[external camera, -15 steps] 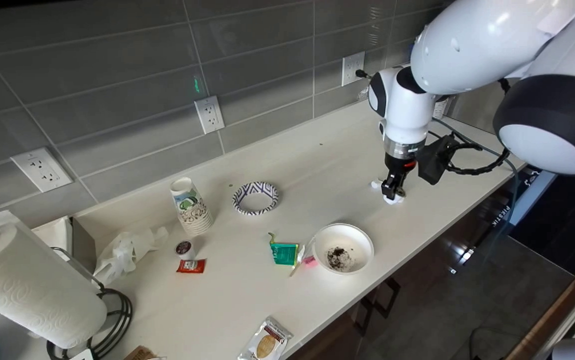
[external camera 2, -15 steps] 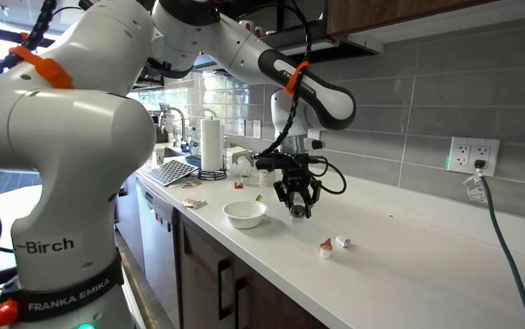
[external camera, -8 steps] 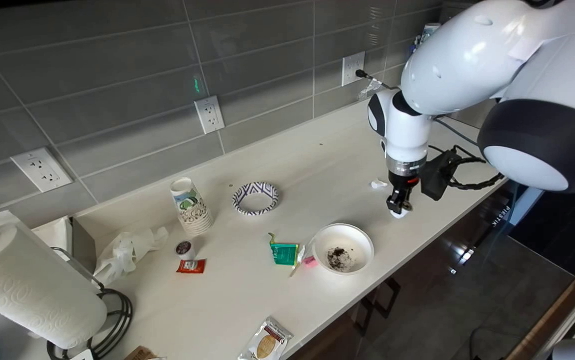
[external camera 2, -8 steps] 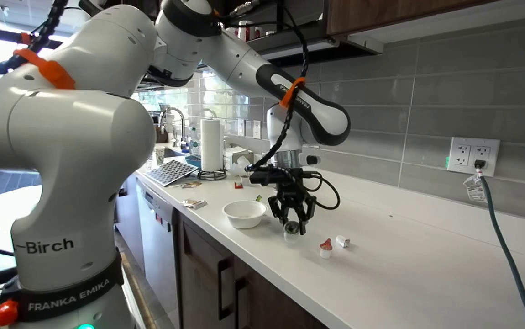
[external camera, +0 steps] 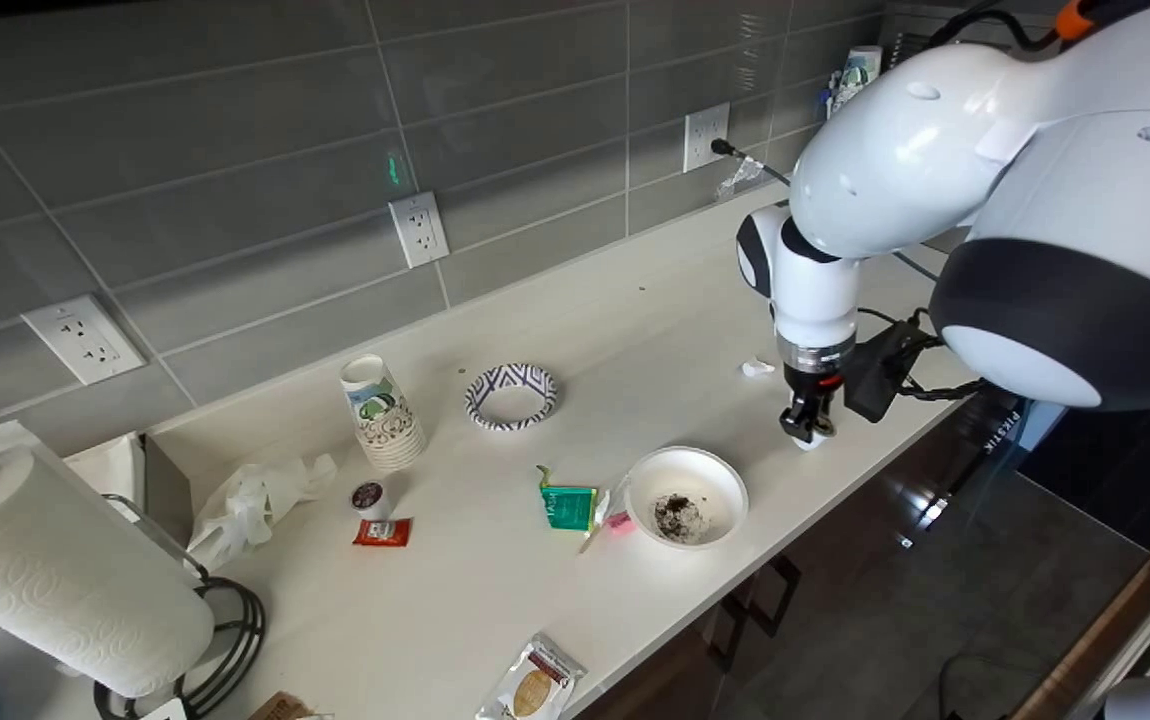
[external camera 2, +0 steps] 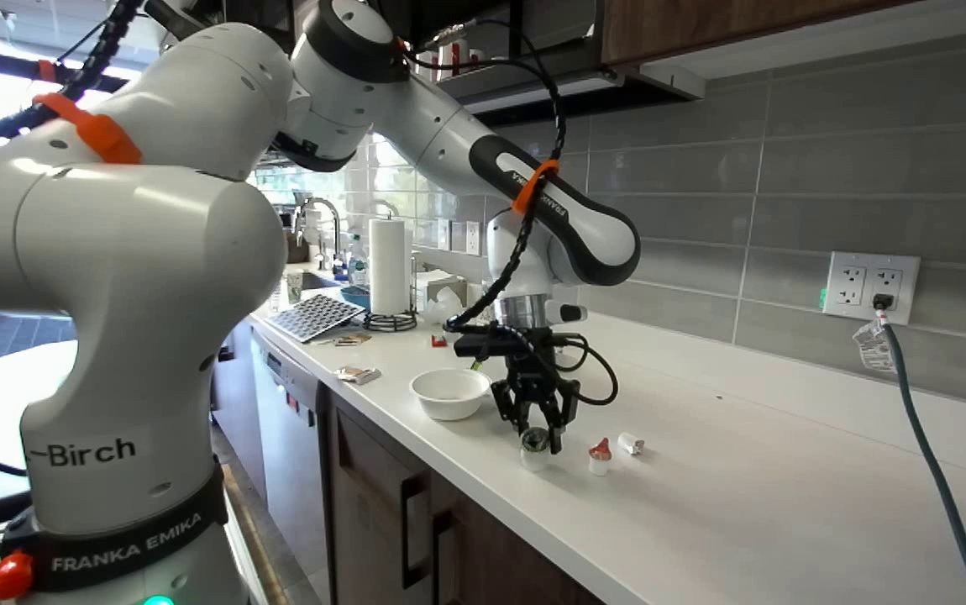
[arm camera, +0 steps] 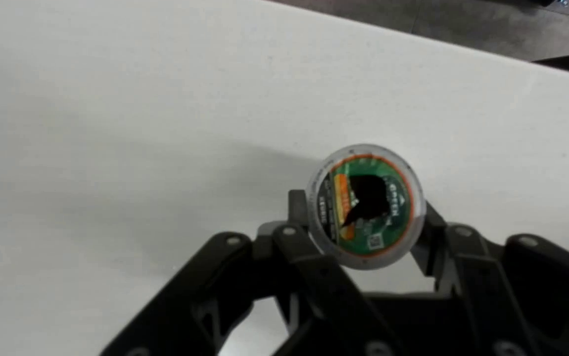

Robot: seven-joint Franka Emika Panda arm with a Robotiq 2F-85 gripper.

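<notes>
A small coffee pod (arm camera: 378,232) with a green foil lid, torn open in the middle over a dark hole, sits between the fingers of my gripper (arm camera: 366,222). Both fingertips press against its sides in the wrist view. An exterior view has the pod (external camera 2: 535,461) upright and low, at or just over the white counter; whether it touches cannot be told. Just right of it there stand a small white cup with a red top (external camera 2: 600,458) and a crumpled whitish piece (external camera 2: 631,444). A white bowl (external camera: 727,490) with dark grounds inside is near the gripper (external camera: 807,430).
The counter's front edge (arm camera: 413,37) runs close by the pod. Farther along are a green tea packet (external camera: 570,508), a patterned paper bowl (external camera: 546,393), stacked paper cups (external camera: 390,425), a red packet (external camera: 382,533) and a paper towel roll (external camera: 75,590).
My gripper has come down toward the counter with the pod in its grip, shifting slightly toward the front edge. The bowl and the other items have stayed put.
</notes>
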